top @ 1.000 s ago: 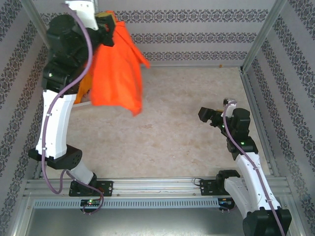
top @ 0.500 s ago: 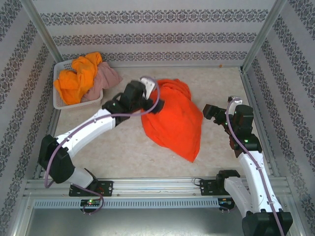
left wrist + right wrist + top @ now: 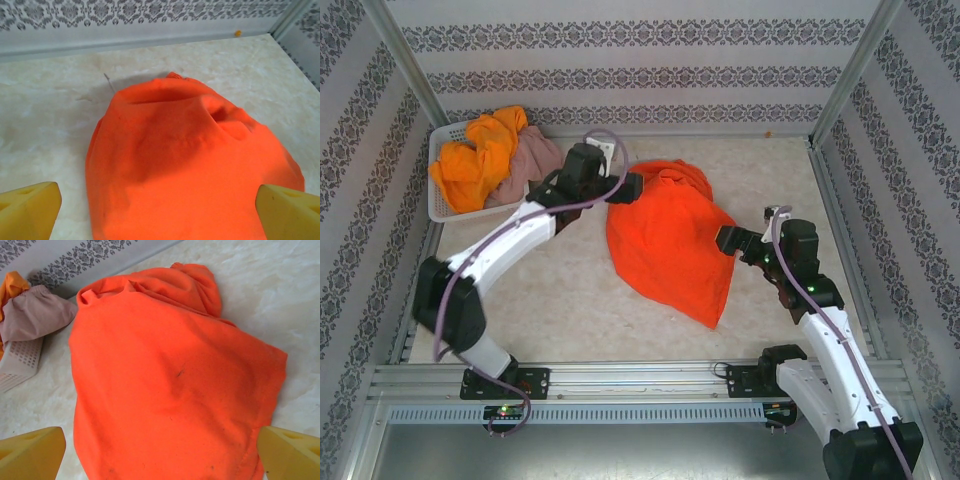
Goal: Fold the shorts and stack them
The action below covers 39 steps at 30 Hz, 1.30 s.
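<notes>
**Red-orange shorts lying crumpled between two spread grippers**

The red-orange shorts [image 3: 668,245] are lying unfolded in the middle of the table [image 3: 570,300], spreading into a rough teardrop with the bunched, gathered end toward the back wall and a point trailing toward the near edge; the cloth is showing soft creases and a shaded fold across the top. The left gripper [image 3: 630,187] is hovering at the back-left edge of the heap, its yellow pads [image 3: 27,210] standing wide apart and pinching nothing; the right gripper [image 3: 725,238] is sitting just beside the right edge, its jaws likewise spread with the cloth showing between them. In the far left corner a white mesh basket [image 3: 438,212] is holding the yellow-orange shorts [image 3: 480,155] and the dusty pink shorts [image 3: 525,160], the pink ones spilling over its right rim. The tabletop is showing a pale, marbled beige; the walls [image 3: 720,75] are carrying bands of grey damask pattern, with metal posts [image 3: 395,50] rising at the corners; a small orange speck [image 3: 769,133] is resting at the foot of the back wall
</notes>
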Motion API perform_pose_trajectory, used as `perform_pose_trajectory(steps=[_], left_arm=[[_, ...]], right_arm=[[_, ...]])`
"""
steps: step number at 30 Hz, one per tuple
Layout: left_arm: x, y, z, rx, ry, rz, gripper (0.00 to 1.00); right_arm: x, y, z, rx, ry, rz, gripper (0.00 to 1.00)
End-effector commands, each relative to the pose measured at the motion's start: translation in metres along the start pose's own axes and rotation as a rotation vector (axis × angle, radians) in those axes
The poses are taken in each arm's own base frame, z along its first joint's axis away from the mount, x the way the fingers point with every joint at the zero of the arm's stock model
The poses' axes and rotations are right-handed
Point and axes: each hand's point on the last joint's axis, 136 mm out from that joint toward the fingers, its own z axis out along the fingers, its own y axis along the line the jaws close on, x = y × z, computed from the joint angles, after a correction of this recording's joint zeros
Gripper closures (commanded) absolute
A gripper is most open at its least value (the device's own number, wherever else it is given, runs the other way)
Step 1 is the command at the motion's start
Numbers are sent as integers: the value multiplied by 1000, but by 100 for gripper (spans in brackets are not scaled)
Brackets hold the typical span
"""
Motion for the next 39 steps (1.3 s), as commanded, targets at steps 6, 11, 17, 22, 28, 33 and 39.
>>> perform_pose_trajectory(steps=[6, 11, 17, 22, 28, 33, 39], left_arm=[[19, 48, 100, -62, 229, -239, 0], [53, 49, 148, -46, 344, -314, 2], [62, 36, 165, 40, 357, -396, 62], [-14, 52, 119, -31, 164, -314, 100], [-166, 59, -8, -135, -209, -156, 100], [-233, 4, -103, -145, -457, 7, 100], [-178, -94, -109, -78, -555, 231, 100]], right_arm=[[25, 0, 14, 10, 70, 22, 2], [41, 3, 31, 21, 143, -7, 2], [49, 1, 45, 31, 182, -17, 2], [41, 4, 50, 30, 171, -42, 2], [22, 15, 57, 4, 150, -109, 2], [-10, 22, 50, -2, 71, -157, 2], [-49, 19, 32, 9, -27, -142, 2]])
